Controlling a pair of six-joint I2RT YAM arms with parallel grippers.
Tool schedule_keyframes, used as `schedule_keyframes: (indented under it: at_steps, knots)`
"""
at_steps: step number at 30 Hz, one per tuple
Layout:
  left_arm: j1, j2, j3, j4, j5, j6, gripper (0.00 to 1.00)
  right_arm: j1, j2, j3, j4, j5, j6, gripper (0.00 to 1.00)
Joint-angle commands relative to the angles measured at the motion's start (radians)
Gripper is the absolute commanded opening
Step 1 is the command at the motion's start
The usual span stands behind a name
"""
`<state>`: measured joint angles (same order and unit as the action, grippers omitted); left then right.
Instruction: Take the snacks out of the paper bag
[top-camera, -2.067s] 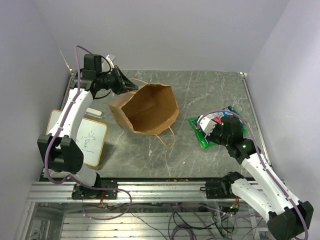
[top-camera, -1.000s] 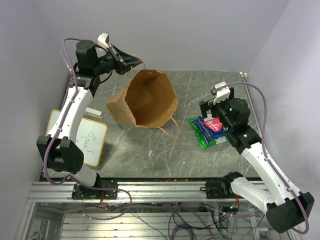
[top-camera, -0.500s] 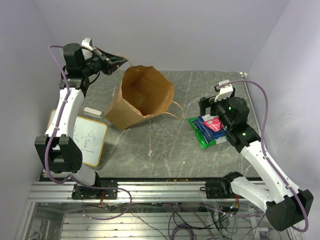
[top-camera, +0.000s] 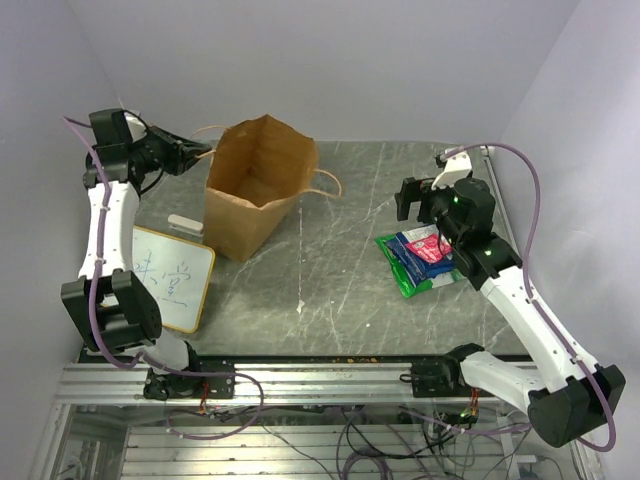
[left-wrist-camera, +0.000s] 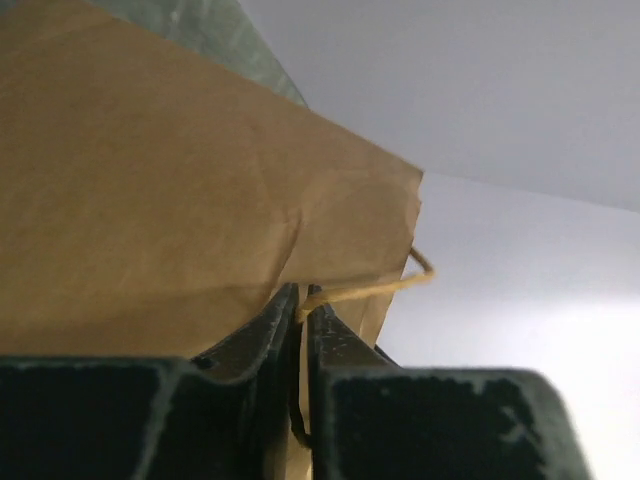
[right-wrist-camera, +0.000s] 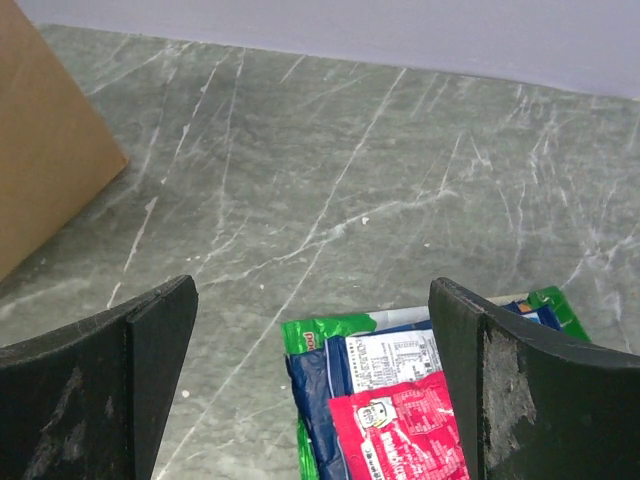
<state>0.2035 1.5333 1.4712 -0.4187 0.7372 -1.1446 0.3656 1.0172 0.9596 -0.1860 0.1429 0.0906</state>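
- The left hand is up high, next to the top edge of the paper bag.
- Its two fingers are pressed almost together. They pinch the thin string handle of the bag between them.
- From the left wrist view, the brown side of the bag fills the space right in front of the left hand.
- The bag stands upright on the bench, with its mouth open to the top.
- The bag's other string handle hangs out on the side away from the left hand.
- The right hand hangs above the bench, well apart from the bag.
- Its fingers are spread wide and hold nothing.
- The snacks lie in a small pile on the bench, just under the right hand and a bit closer to the arm's base.
- In the right wrist view, the pile sits low between the two fingers of the right hand.
- A small red packet lies on top, blue packets lie under it, and a green one is at the bottom.
- A corner of the bag shows far off to the left of the right hand.
- A whiteboard with writing lies on the bench below the left hand, beside the bag.
- A small white block lies between the whiteboard and the bag.
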Motion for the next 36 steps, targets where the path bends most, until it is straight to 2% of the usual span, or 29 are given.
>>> schedule_keyframes:
  at_steps: [1, 4, 7, 8, 10, 11, 20, 26, 29, 33, 36]
  knots:
    - [0.055, -0.04, 0.058, -0.185, -0.069, 0.093, 0.25, -0.007, 0.002, 0.035, -0.049, 0.011, 0.085, 1.0]
    - [0.081, -0.044, 0.091, -0.25, -0.099, 0.108, 0.53, -0.006, 0.004, 0.071, -0.084, 0.01, 0.103, 1.0]
    - [0.12, -0.047, 0.151, -0.349, -0.166, 0.151, 0.64, -0.007, 0.011, 0.092, -0.134, 0.014, 0.104, 1.0]
    - [0.127, -0.05, 0.162, -0.376, -0.184, 0.157, 0.7, -0.007, 0.014, 0.099, -0.152, 0.018, 0.101, 1.0]
    - [0.134, -0.059, 0.171, -0.411, -0.209, 0.157, 0.95, -0.007, 0.02, 0.111, -0.179, 0.023, 0.098, 1.0]
    - [0.135, -0.066, 0.167, -0.412, -0.213, 0.153, 1.0, -0.007, 0.022, 0.117, -0.188, 0.029, 0.097, 1.0]
    - [0.14, -0.106, 0.212, -0.493, -0.278, 0.201, 0.99, -0.007, 0.046, 0.162, -0.25, 0.033, 0.071, 1.0]
    - [0.161, -0.055, 0.433, -0.754, -0.475, 0.337, 0.99, -0.006, 0.087, 0.22, -0.264, 0.036, 0.085, 1.0]
    - [0.162, -0.038, 0.548, -0.826, -0.517, 0.408, 0.99, -0.006, 0.121, 0.259, -0.29, 0.042, 0.146, 1.0]
    - [0.145, -0.089, 0.623, -0.768, -0.452, 0.527, 1.0, -0.007, 0.188, 0.361, -0.38, 0.002, 0.187, 1.0]
    - [0.033, -0.147, 0.602, -0.695, -0.49, 0.551, 1.0, -0.007, 0.2, 0.465, -0.456, -0.021, 0.208, 1.0]
